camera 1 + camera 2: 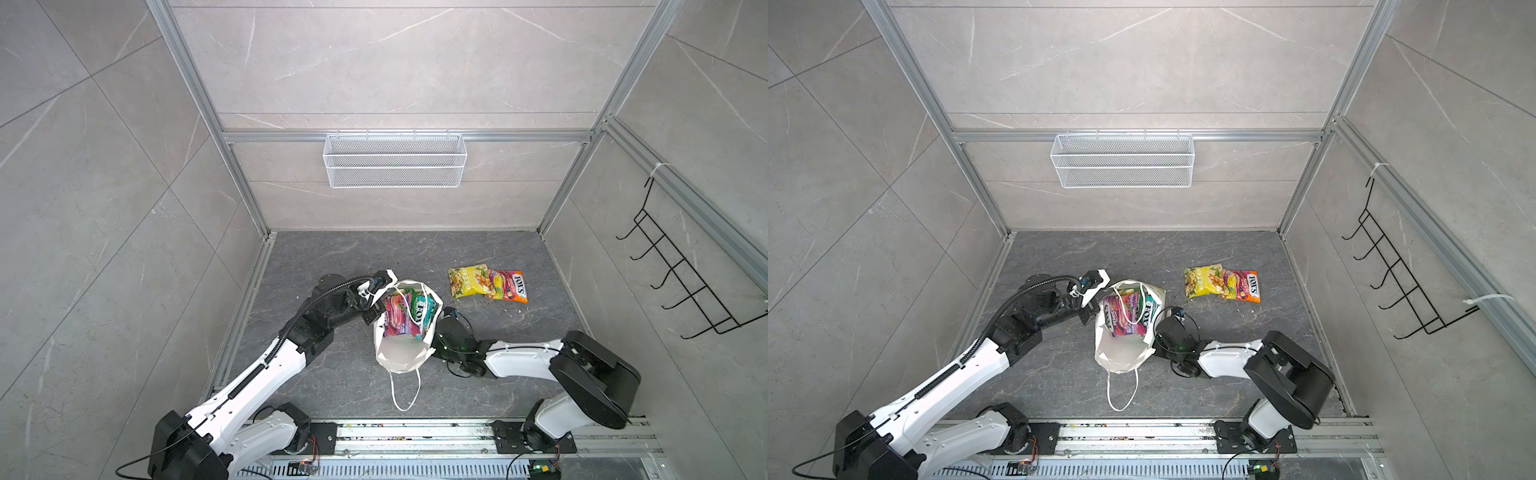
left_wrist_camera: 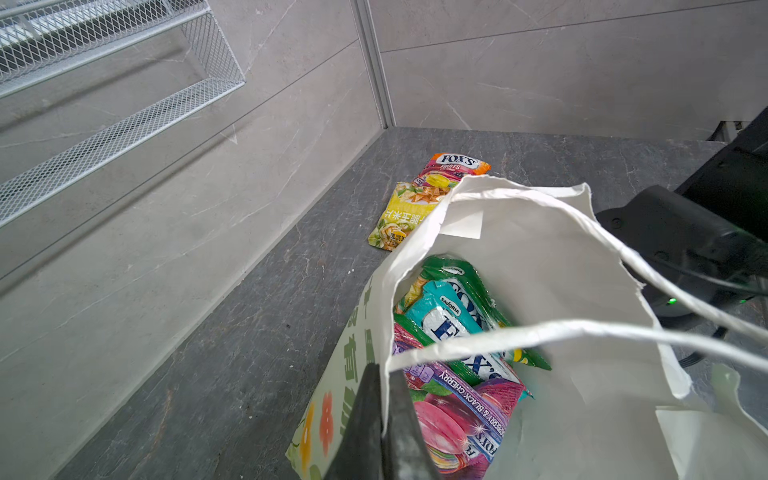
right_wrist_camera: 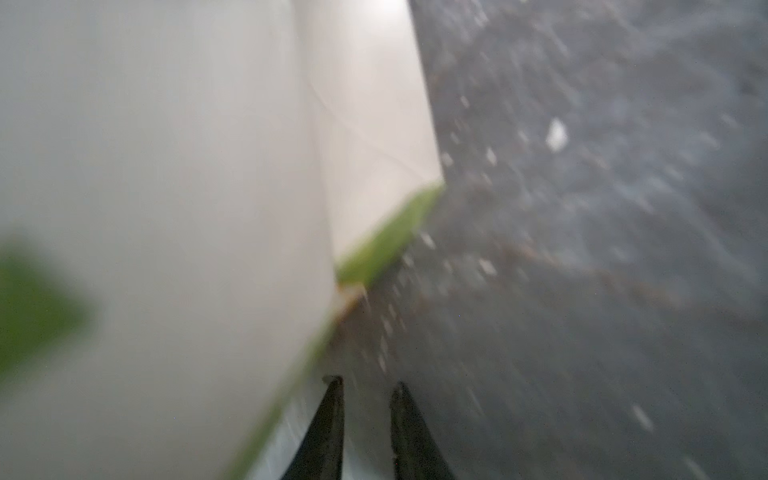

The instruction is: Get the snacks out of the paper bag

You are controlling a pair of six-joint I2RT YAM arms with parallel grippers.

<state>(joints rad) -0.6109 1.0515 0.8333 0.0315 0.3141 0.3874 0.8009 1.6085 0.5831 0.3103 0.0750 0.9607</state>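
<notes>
The paper bag [image 1: 401, 353] stands mouth up in mid-floor, white inside, and shows in both top views. My left gripper [image 2: 384, 370] is shut on the rim of its left wall, one finger inside and one outside. Inside lie several snacks: a purple packet [image 2: 457, 415], a teal one [image 2: 449, 324] and a green one [image 2: 478, 282]. A yellow packet [image 1: 467, 281] and an orange-pink FOX'S packet [image 1: 509, 286] lie overlapping on the floor, right of the bag. My right gripper [image 3: 365, 384] is low beside the bag's outer right wall [image 3: 166, 166], its jaws slightly apart with nothing between them.
A white wire-mesh basket [image 1: 395, 162] hangs on the back wall. A black wire hook rack [image 1: 681, 282] hangs on the right wall. One cord handle [image 1: 405, 390] trails on the floor in front of the bag. Crumbs [image 1: 509, 309] lie near the two loose packets.
</notes>
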